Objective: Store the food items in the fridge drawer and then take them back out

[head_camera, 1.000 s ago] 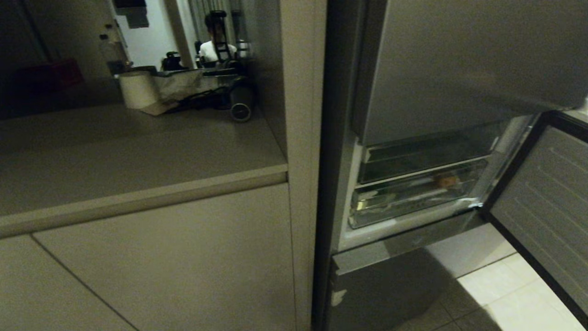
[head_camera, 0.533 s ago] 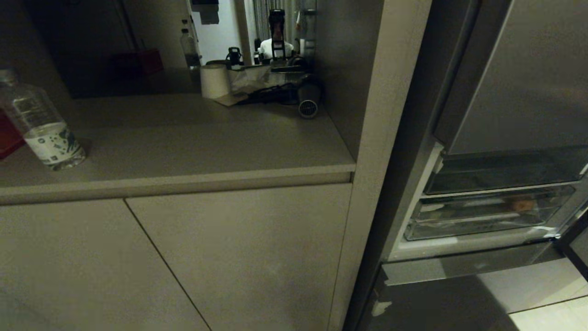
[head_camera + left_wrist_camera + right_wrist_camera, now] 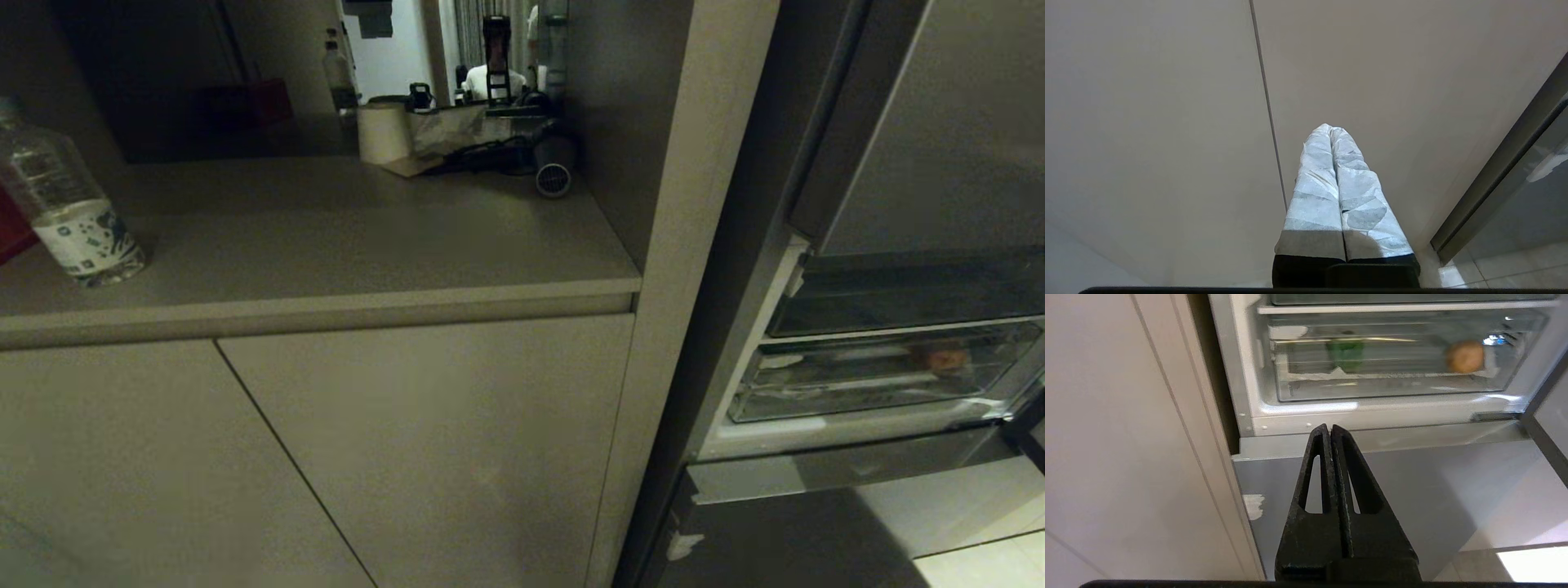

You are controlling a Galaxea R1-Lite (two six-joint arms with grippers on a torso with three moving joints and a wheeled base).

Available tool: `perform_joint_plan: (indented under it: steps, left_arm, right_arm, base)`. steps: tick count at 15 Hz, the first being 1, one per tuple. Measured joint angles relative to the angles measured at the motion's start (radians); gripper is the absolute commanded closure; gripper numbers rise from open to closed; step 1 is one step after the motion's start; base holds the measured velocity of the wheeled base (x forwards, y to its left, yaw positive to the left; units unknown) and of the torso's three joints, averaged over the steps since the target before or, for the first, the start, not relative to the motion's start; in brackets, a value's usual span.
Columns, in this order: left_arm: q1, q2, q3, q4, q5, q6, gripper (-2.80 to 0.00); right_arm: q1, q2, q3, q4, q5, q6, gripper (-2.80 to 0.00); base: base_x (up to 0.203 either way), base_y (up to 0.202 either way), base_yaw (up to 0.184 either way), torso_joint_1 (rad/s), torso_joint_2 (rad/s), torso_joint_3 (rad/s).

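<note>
1. I judge the rounded tan-brown potato-like lump (image 3: 1464,356) with dull rough skin to be firm, fairly dense and not fragile. Its matte skin should give the pads good friction, though the round form could roll on a ribbed floor.
2. I would take it across its widest middle, coming from above so the jaws straddle it; a pinch near one end would likely squeeze it out.
3. It sits inside the see-through clear plastic fridge drawer (image 3: 1388,381), toward the drawer's 3 o'clock end in the right wrist view. In the head view it shows as a dim orange-brown blur (image 3: 947,357) at about 3 o'clock in the frame.
4. A green item (image 3: 1346,355) lies in the same drawer, toward its 9 o'clock side, well apart from the lump. I cannot tell what it is through the plastic.
5. The drawer is wide and shallow with a low front lip. It looks light and somewhat flexible, so I would pull it evenly by that lip.
6. My right gripper (image 3: 1329,428) is closed on nothing, fingers pressed together, pointing at the sill below the drawer, apart from it.
7. My left gripper (image 3: 1331,128) is likewise closed and empty, facing the beige cabinet door (image 3: 1167,122).
</note>
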Motion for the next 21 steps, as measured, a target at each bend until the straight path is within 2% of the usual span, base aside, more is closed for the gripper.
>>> perform_joint_plan:
  steps: [9,16,21]
  left_arm:
    - [0.0,0.0,0.0,0.0,0.0,0.0,0.0]
    - [0.0,0.0,0.0,0.002,0.0,0.0,0.0]
    - [0.0,0.0,0.0,0.0,0.0,0.0,0.0]
  right_arm:
    - [0.0,0.0,0.0,-0.001,0.0,0.0,0.0]
    - [0.0,0.0,0.0,0.001,0.0,0.0,0.0]
    - [0.0,0.0,0.0,0.001,0.004,-0.014,0.0]
  base:
    - [0.0,0.0,0.0,-0.151,0.35,0.193]
    - [0.0,0.0,0.0,-0.202,0.49,0.287]
    - [0.0,0.0,0.0,-0.03,0.08,0.046]
